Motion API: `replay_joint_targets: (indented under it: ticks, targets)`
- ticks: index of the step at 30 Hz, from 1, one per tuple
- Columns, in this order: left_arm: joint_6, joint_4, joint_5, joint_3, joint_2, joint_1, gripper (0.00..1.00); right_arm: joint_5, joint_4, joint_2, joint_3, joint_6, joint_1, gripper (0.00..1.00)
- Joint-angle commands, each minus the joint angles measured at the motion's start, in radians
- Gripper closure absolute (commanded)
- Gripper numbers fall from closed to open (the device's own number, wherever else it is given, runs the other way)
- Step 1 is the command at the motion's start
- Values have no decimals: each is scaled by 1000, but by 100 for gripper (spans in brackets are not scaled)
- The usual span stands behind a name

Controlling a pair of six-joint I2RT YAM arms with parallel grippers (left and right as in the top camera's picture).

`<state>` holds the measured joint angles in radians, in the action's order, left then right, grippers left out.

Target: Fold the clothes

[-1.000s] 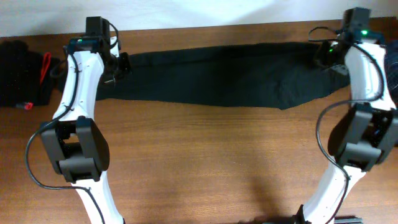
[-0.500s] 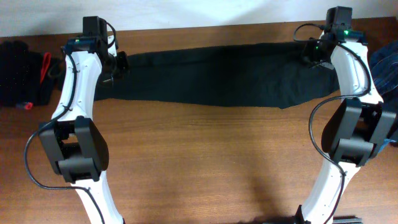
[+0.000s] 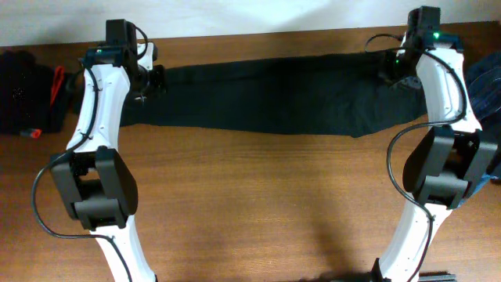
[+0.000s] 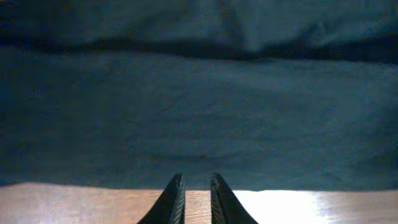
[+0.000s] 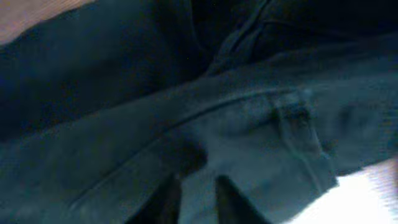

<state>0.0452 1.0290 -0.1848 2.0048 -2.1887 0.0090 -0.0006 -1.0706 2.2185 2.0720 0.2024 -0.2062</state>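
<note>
Black jeans across table — left hand, right hand at either end.

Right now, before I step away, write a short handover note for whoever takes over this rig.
Left gripper: slightly open, empty, at the left end of the black jeans.
Right gripper: low over their other end; grip unclear.
Jeans lie stretched as a long strip across the table's far side.
Done: laid out straight.
Left: fold them crosswise; dark pile and blue denim wait aside.
</note>
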Motion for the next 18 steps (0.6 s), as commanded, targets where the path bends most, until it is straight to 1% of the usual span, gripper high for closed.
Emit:
replay_joint_targets:
  ticks: [1, 9, 10, 18]
  targets:
    - [-97, -7, -36, -7, -16, -13, 84, 5, -64, 0, 90, -12, 9, 73]
    - [-104, -23, -31, -7, -16, -37, 84, 6, -179, 0, 89, -12, 9, 74]
    - [-104, -23, -28, -7, -16, -40, 84, 9, -183, 0, 86, -12, 9, 77]
    - [-104, -26, -28, -7, -17, -45, 84, 12, -213, 8, 75, -12, 10, 84]
